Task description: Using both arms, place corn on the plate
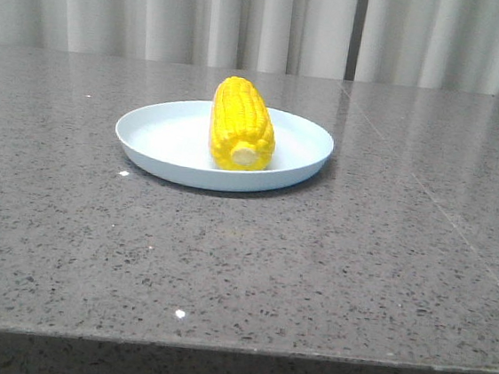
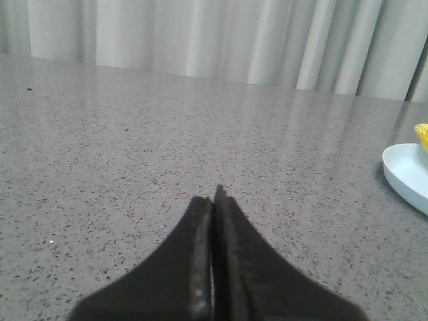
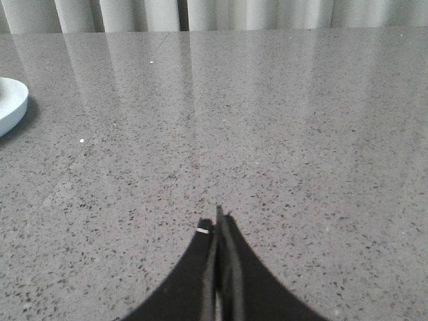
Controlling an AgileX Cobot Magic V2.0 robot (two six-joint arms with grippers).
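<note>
The yellow corn [image 1: 241, 124] lies on the pale blue plate [image 1: 157, 133] in the middle of the table, its cream stub end facing the front. No arm shows in the front view. In the left wrist view my left gripper [image 2: 214, 197] is shut and empty over bare table, with the plate's edge [image 2: 404, 175] and a bit of the corn [image 2: 422, 136] far off at the frame's edge. In the right wrist view my right gripper [image 3: 217, 221] is shut and empty, with the plate's rim [image 3: 12, 103] far off.
The grey speckled stone table [image 1: 329, 276] stretches all round the plate, with its front edge near the bottom of the front view. Pale curtains [image 1: 267, 19] hang behind the table's far edge.
</note>
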